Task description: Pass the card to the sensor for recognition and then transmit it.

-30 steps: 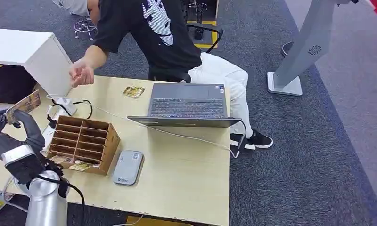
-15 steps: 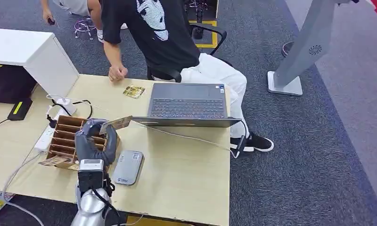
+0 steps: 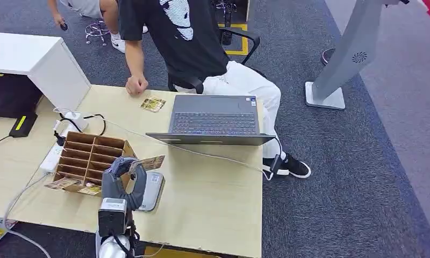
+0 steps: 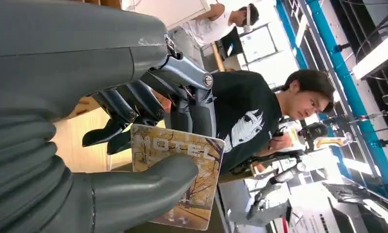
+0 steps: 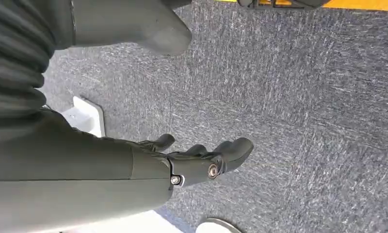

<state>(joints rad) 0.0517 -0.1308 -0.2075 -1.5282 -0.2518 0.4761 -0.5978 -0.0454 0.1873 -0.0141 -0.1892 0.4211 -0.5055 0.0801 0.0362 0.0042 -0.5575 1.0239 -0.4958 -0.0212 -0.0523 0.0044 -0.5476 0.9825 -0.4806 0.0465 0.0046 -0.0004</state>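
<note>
Holding the card (image 3: 147, 163) above the grey sensor (image 3: 150, 191) on the wooden table (image 3: 213, 199).

My left hand (image 3: 124, 174) pinches the card between thumb (image 4: 148, 187) and dark fingers (image 4: 134, 104), just over the sensor's flat pad beside the slotted card box (image 3: 92, 158). It is a thin rectangle printed with a brownish tree scene and pale lettering. My right hand (image 5: 197, 162) hangs over grey carpet, fingers apart, holding nothing.

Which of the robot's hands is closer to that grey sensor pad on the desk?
Left. The left hand holds the card right over the sensor. The right hand hangs open above the carpet, away from the desk.
</note>
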